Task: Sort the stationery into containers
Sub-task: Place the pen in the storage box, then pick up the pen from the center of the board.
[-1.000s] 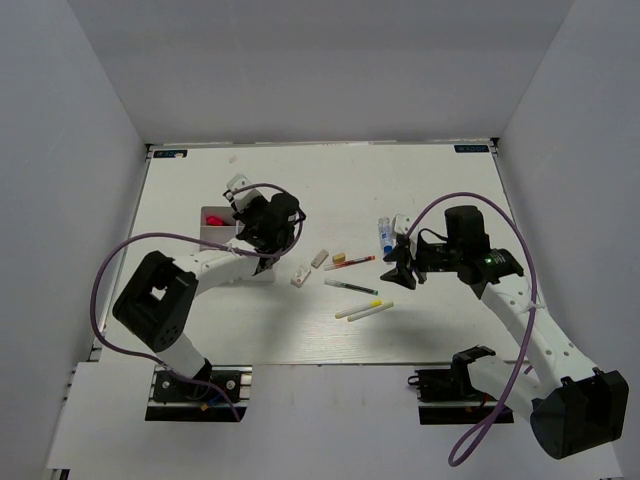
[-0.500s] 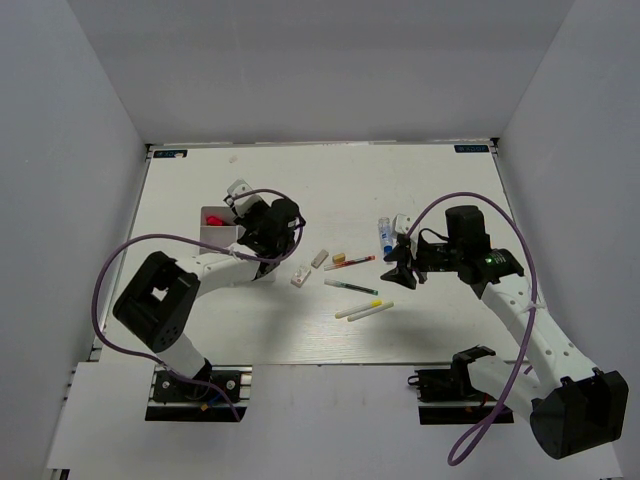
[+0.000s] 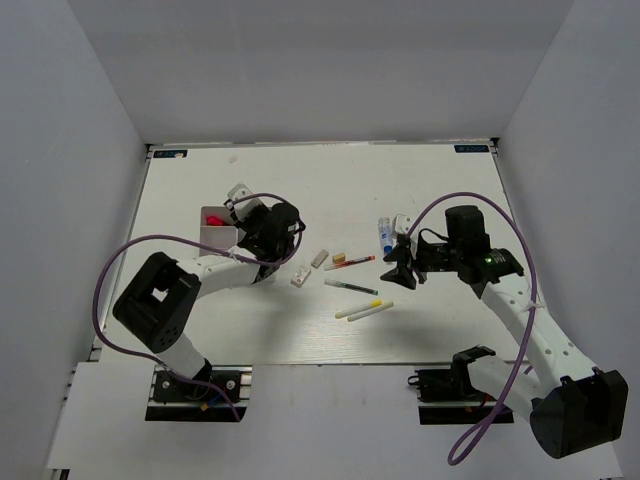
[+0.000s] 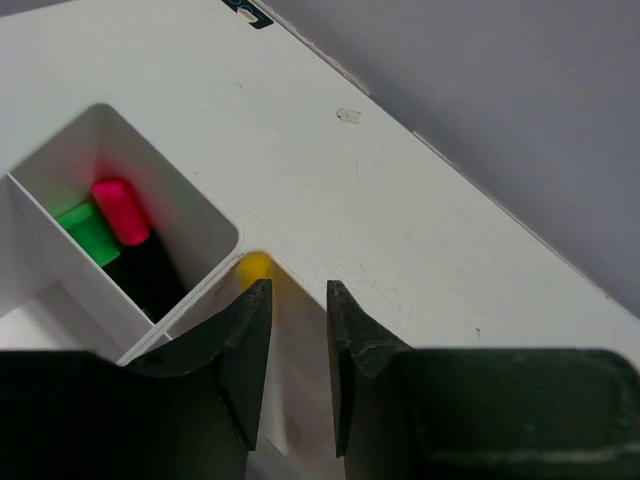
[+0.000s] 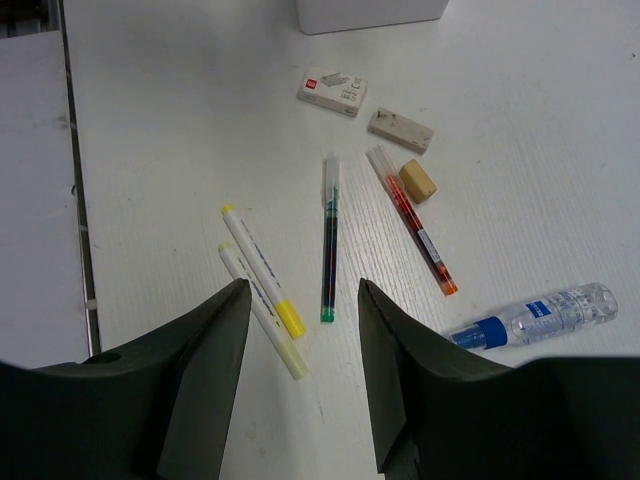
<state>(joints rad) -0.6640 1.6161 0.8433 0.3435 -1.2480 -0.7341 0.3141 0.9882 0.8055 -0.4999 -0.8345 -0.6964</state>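
On the left half of the white counter [image 3: 420, 180], the left pincer [image 4: 298, 290] hangs over the edge of the divided tray [image 4: 195, 215]. Its fingers are slightly open and empty, above a thin pale pen with a yellow tip [image 4: 257, 266]. This tip is just at the tray's rim, and I cannot tell whether it is inside a compartment. One compartment holds a pink-ended highlighter [image 4: 120, 210] and a green-ended highlighter [image 4: 88, 232], side by side.

Well apart, on the right, the right pincer [image 5: 300, 290] is spread wide and hovers above the loose stationery, touching nothing. Below it lie a yellow pen [image 5: 262, 270] just beside a paler yellow pen [image 5: 275, 334], a green pen [image 5: 328, 235], a red pen [image 5: 412, 222], a small tan eraser [image 5: 418, 179], a grey-white eraser [image 5: 400, 129], a boxed eraser [image 5: 332, 91] and a blue-labelled clear tube [image 5: 535, 315].
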